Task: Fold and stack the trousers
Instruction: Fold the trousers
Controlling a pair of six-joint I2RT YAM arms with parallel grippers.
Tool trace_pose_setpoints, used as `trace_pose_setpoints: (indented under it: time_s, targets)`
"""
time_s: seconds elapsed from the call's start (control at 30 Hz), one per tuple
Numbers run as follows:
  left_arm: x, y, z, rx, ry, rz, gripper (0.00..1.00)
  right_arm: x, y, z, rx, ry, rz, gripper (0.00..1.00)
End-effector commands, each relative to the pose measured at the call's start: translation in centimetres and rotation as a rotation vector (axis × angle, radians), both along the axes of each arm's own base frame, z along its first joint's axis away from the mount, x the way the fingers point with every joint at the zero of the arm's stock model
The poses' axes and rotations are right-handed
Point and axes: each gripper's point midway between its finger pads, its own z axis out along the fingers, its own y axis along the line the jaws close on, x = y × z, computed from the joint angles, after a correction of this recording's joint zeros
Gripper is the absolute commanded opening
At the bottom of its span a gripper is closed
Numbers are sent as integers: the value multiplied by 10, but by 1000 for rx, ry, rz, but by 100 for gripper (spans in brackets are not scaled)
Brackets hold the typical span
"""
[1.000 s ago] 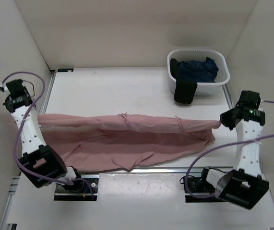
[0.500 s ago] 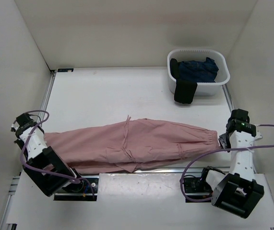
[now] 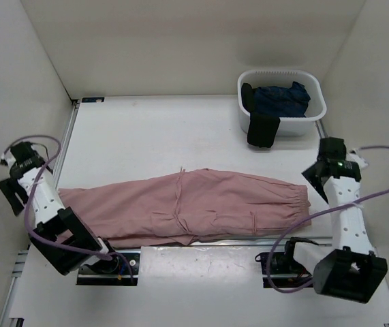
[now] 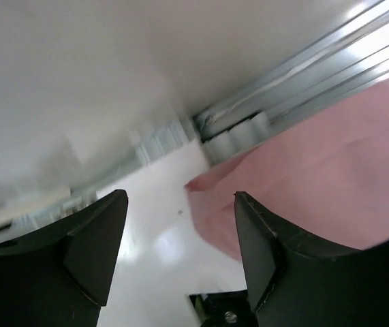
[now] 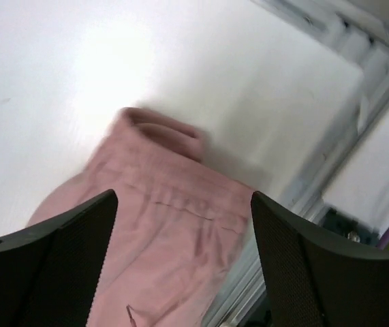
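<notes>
The dusty-pink trousers [image 3: 194, 208] lie flat and folded lengthwise along the near edge of the table, their gathered waistband at the right end. My left gripper [image 3: 9, 187] hovers open just off the trousers' left end, holding nothing. In the left wrist view the left gripper [image 4: 180, 197] has bare table between its fingers, and the cloth's tip [image 4: 317, 177] lies to the right. My right gripper [image 3: 317, 178] is open above the waistband end. The right wrist view shows the right gripper [image 5: 184, 197] spread wide over the waistband [image 5: 167, 225], not touching it.
A white basket [image 3: 317, 112] stands at the back right with a dark navy garment [image 3: 279, 99] inside and a black piece [image 3: 262, 131] hanging over its front wall. White walls enclose the table on three sides. A metal rail [image 4: 296, 88] runs along the table's edge.
The trousers, held stretched in the air between both shut grippers, came down onto the table. Both grippers then opened, let go and pulled away from the ends.
</notes>
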Motion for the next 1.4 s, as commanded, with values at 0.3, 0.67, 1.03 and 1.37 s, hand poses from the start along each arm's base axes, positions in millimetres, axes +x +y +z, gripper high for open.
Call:
trace_pose_setpoints:
  time_s: [0.3,0.67,1.03,1.37]
  targets:
    - [5,-86,-86,-249,280,-324,69,0,121,-89,238,163,343,17]
    - [128,-114,-101,-177,216,-597,59,71,64,-115,235,45,152,0]
    - [195,-135,-99,-152,239,-687,59,146,59,-25,247,-104,425,60]
    - [169,-138,-67,-160,206,-694,71,59,46,-47,343,-95,253,99]
